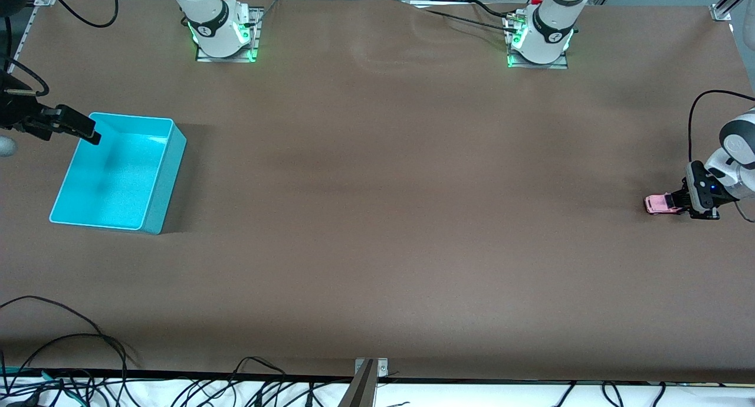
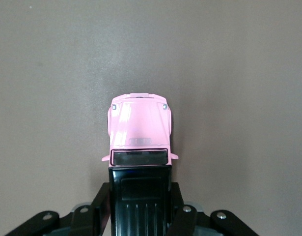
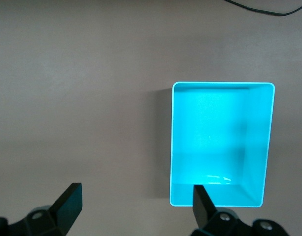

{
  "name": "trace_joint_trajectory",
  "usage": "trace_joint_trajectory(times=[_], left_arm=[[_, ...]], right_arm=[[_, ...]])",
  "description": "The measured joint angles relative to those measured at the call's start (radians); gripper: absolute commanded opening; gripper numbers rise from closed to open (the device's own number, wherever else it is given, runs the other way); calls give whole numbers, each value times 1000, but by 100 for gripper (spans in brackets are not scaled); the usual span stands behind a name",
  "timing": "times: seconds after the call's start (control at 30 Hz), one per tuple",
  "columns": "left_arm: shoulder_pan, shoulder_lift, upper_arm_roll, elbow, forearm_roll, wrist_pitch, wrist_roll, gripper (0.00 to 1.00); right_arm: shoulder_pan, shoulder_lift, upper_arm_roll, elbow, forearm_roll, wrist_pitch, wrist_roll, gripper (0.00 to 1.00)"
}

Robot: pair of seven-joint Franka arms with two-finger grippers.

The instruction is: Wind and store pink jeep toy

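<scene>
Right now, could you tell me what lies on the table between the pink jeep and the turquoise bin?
Nothing: the front view shows only bare brown tabletop between the pink jeep and turquoise bin.

Even, soft overhead light covers the brown cloth-covered table (image 1: 377, 218). The turquoise plastic bin (image 1: 162, 212) glows overexposed, casting a faint shadow toward the table's middle. Pictures are sharp; green lamps glow at the arm bases.

Jeep toy (image 1: 660, 204): on surface (image 1: 377, 218), left arm's end. Bin (image 1: 121, 174): on surface, right arm's end, well apart from toy.
</scene>
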Motion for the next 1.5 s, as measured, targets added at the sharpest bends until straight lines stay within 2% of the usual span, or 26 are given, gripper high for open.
trace_joint_trajectory(times=[0.8, 0.83, 0.87, 0.9, 0.93, 0.97, 1.0, 1.23, 1.5], left_arm=[[14, 4, -3, 7, 0, -2, 27, 1], [14, 4, -3, 7, 0, -2, 28, 6], [15, 4, -3, 8, 0, -2, 29, 15], [15, 4, -3, 8, 0, -2, 30, 35], [15, 5, -3, 8, 0, -2, 30, 72], [15, 5, -3, 8, 0, -2, 31, 94], [15, 5, -3, 8, 0, -2, 31, 100], [20, 48, 5, 10, 25, -49, 38, 100], [20, 56, 0, 61, 28, -138, 39, 100]], right_arm=[[0, 0, 0, 0, 0, 0, 0, 100], [0, 0, 0, 0, 0, 0, 0, 100], [0, 0, 0, 0, 0, 0, 0, 100], [0, 0, 0, 0, 0, 0, 0, 100], [0, 0, 0, 0, 0, 0, 0, 100], [0, 0, 0, 0, 0, 0, 0, 100], [0, 0, 0, 0, 0, 0, 0, 100], [0, 0, 0, 0, 0, 0, 0, 100], [0, 0, 0, 0, 0, 0, 0, 100]])
